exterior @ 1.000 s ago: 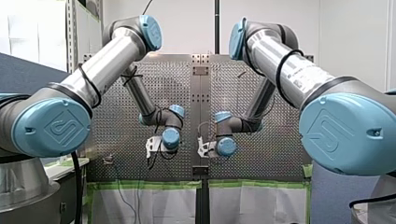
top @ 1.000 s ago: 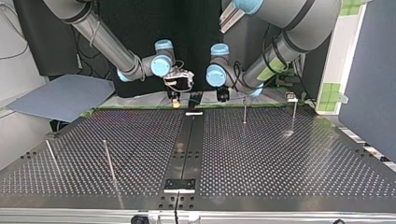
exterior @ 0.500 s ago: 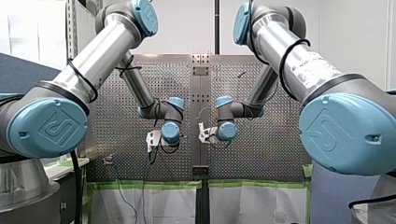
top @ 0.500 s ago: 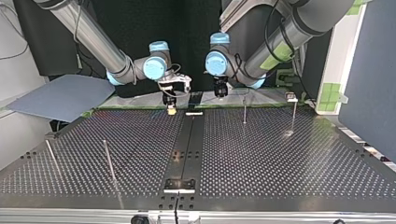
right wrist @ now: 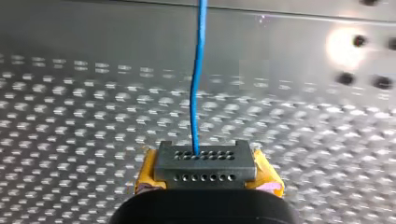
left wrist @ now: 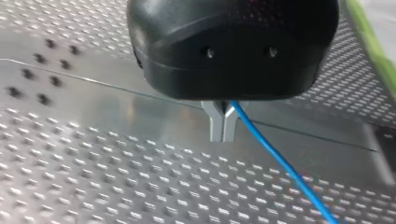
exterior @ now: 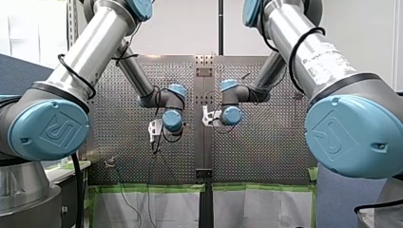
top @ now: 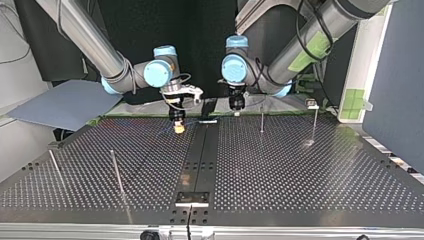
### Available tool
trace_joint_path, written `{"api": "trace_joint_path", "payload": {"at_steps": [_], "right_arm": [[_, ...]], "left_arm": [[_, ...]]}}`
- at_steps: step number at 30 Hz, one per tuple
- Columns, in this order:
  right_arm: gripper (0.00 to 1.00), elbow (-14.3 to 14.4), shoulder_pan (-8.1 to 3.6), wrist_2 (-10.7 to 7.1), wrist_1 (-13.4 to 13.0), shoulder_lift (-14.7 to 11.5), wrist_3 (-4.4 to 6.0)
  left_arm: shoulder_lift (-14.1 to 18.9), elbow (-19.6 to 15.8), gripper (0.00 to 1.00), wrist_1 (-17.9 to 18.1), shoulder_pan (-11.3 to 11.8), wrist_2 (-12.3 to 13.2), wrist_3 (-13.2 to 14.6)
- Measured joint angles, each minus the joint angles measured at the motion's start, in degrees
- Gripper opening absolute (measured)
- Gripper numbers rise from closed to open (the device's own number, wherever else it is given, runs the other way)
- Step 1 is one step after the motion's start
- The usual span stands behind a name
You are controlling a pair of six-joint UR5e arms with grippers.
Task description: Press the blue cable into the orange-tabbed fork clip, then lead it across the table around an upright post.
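Note:
The thin blue cable (left wrist: pixel 280 161) leaves the shut metal fingers of my black left gripper (left wrist: pixel 223 134) and trails off over the perforated plate. In the right wrist view the same blue cable (right wrist: pixel 198 84) runs straight ahead out of my right gripper (right wrist: pixel 205 159), whose yellow pads stand either side of a dark grey block. In the top view my right gripper (top: pixel 177 127) hangs low over the table just left of the centre strip. My left gripper (top: pixel 235 105) is further back, right of the strip. A small clip fixture (top: pixel 311 104) sits at the back right; I cannot make out its tab.
Thin upright posts stand on the perforated table (top: pixel 300 175): two at the top view's back right (top: pixel 261 119) (top: pixel 314 124), two at its front left (top: pixel 116 172) (top: pixel 55 167). A dark centre strip (top: pixel 200 155) splits the plate. A grey board (top: pixel 65 102) lies off the far left corner.
Both arms have swung out from the table's back edge over the plate. My right gripper came furthest forward and lower in the top view; my left advanced less.

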Motion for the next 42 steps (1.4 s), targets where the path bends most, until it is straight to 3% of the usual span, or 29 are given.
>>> {"api": "trace_joint_path", "payload": {"at_steps": [18,33,38,42], "right_arm": [[0.00,-0.83,-0.11,-0.88,0.19,-9.03,0.62],[0.00,-3.43,-0.62,-1.51,1.92,-16.88,1.13],[0.00,-4.50,-0.88,-1.54,2.86,-18.59,1.22],[0.00,-4.71,-1.38,-1.58,3.11,-19.20,1.90]], "left_arm": [[8.33,7.04,0.00,-7.30,0.09,-0.64,0.12],[16.60,13.12,0.00,-13.10,-0.23,-1.30,2.26],[19.61,15.53,0.00,-14.21,-0.25,-1.13,2.68],[20.95,17.06,0.00,-15.05,-0.18,-0.61,2.91]]}}
